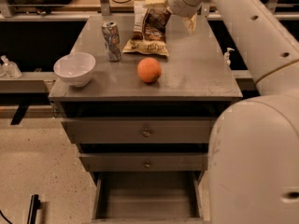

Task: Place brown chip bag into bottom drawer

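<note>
One claw (172, 14) open at rear of grey metal desk (201, 73), over top of crinkly dark-brown-and-cream chip bag (148, 34), apparently lined up for grasp. Wide grey bottom drawer tray (147, 195) pulled out below, ready for drop.

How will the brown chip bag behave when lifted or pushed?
The creased brown chip bag is probably light, floppy and crushable. Lying on the cabinet top, it should slide, not roll. The gripper is at its far edge.

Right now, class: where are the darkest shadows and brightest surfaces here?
Camera view: darkest under the grey cabinet top; the open grey bottom drawer is dim; the round white bowl is brightest; the gripper, at the crinkly brown chip bag's top edge, is well lit.
</note>
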`<state>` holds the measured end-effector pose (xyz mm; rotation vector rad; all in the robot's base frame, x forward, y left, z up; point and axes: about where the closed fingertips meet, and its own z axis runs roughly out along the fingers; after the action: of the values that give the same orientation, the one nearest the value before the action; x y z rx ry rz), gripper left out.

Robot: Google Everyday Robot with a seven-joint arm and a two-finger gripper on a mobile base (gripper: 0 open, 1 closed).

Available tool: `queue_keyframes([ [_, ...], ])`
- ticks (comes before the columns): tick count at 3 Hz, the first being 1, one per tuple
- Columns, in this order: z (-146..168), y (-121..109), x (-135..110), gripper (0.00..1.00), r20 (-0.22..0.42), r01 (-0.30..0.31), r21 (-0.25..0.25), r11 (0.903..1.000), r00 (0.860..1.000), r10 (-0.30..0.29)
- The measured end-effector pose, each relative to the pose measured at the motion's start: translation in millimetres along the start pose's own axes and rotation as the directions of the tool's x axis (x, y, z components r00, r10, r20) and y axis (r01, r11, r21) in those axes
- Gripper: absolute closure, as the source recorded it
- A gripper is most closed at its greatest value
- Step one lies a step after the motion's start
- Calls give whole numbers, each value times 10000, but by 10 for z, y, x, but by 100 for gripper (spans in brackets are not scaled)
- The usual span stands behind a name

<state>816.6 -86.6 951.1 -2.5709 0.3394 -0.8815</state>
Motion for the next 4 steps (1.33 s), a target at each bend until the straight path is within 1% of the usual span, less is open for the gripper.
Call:
queue_keyframes([
  [1,295,-51,79,0,-44,582,-70,9983,9983,-583],
  [2,539,-260,54,0,147,730,505,9961,9972,-738],
  [3,894,-425,-7,2,267,939,700,9931,9950,-959],
  [4,1103,-428,-33,25,278,1033,603,9928,9941,-1051],
])
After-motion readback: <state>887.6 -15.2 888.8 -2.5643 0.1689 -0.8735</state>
